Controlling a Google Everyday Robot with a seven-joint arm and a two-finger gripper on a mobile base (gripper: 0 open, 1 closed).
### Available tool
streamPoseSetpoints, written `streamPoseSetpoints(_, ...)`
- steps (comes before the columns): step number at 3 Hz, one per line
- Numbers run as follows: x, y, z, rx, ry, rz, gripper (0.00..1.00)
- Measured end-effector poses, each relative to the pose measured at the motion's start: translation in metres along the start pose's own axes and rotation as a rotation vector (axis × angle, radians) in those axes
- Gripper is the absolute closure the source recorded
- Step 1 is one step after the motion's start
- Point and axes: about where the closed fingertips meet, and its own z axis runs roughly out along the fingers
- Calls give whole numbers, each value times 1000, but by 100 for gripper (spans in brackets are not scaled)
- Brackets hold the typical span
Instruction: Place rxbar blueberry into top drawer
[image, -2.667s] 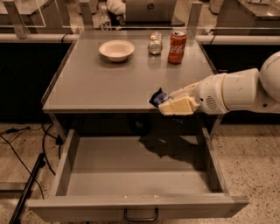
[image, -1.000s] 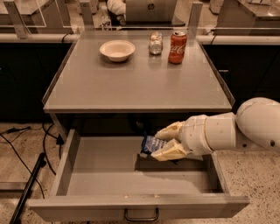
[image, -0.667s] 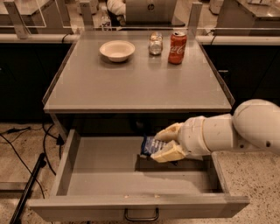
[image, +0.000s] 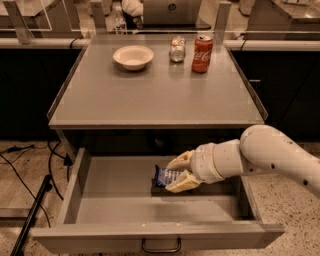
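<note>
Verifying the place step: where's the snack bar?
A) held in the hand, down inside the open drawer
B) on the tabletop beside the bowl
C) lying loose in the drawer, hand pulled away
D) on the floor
A: the hand is closed around the snack bar, low inside the open drawer.

Pinches the blue snack bar (image: 164, 176) in the gripper (image: 176, 173), low inside the open drawer (image: 112, 197), under the table (image: 150, 95).

gripper (image: 171, 176) holding rxbar blueberry (image: 163, 176) inside top drawer (image: 112, 192), bowl (image: 133, 56) left of can (image: 202, 53) on table (image: 150, 97)
</note>
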Motion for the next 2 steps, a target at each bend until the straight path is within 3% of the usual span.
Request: streamPoseSetpoints(2,26,2,43,-51,-7,-41,100)
